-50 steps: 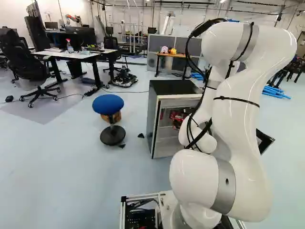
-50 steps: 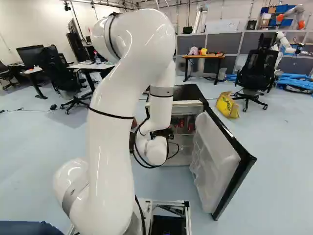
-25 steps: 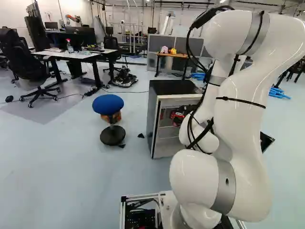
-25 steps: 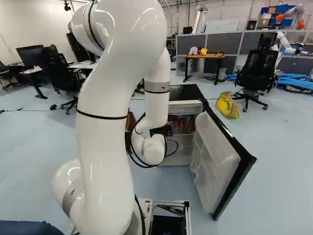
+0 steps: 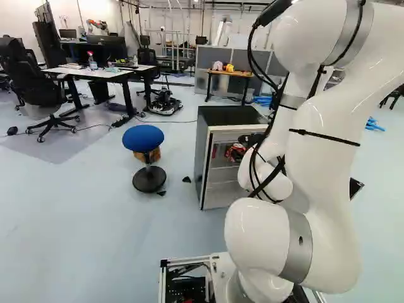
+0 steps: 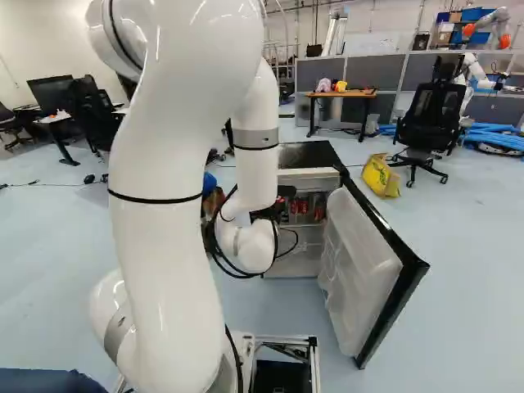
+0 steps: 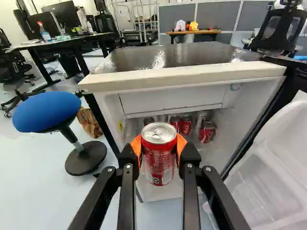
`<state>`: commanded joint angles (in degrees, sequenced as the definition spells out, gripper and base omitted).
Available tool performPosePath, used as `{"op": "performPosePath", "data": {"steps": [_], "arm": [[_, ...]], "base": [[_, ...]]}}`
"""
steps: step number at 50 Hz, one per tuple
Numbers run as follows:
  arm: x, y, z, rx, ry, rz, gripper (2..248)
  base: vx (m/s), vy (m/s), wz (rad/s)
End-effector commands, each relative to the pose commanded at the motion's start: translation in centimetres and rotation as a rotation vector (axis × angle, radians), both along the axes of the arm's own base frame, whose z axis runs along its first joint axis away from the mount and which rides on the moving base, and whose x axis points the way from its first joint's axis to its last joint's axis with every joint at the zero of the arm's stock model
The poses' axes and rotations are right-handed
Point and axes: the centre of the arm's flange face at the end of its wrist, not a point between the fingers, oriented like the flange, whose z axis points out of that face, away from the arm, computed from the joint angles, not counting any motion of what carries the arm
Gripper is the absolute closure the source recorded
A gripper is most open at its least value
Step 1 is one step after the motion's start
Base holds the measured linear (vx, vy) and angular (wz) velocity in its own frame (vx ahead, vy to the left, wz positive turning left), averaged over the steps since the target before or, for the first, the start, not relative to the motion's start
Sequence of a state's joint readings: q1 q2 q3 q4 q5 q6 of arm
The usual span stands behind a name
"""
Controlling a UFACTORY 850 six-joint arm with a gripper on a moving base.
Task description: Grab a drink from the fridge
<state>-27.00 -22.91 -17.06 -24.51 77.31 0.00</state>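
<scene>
White arm nearest in both base views. Ahead of it, a red drink can is held upright by the black fingers, one orange pad pressed to each side. The can is seen in front of the fridge's opening; whether it is wholly outside cannot be told. The fridge door has been swung wide, its white inner side shown at the right base view's middle. More red cans are kept inside, behind the held one; one is tilted. Beside the fridge, a blue stool, with a brown bag just behind. Farther, a yellow bag on the floor. Beyond, small toys are carried on a wooden counter.
</scene>
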Motion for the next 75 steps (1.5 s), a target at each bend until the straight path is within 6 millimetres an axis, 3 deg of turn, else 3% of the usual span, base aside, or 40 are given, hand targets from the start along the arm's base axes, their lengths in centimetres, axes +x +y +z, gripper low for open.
{"op": "performPosePath", "data": {"steps": [75], "arm": [[-0.9, 0.4, 6.5, -0.088, -0.083, -0.011, 157]], "base": [[0.0, 0.0, 0.0]]}}
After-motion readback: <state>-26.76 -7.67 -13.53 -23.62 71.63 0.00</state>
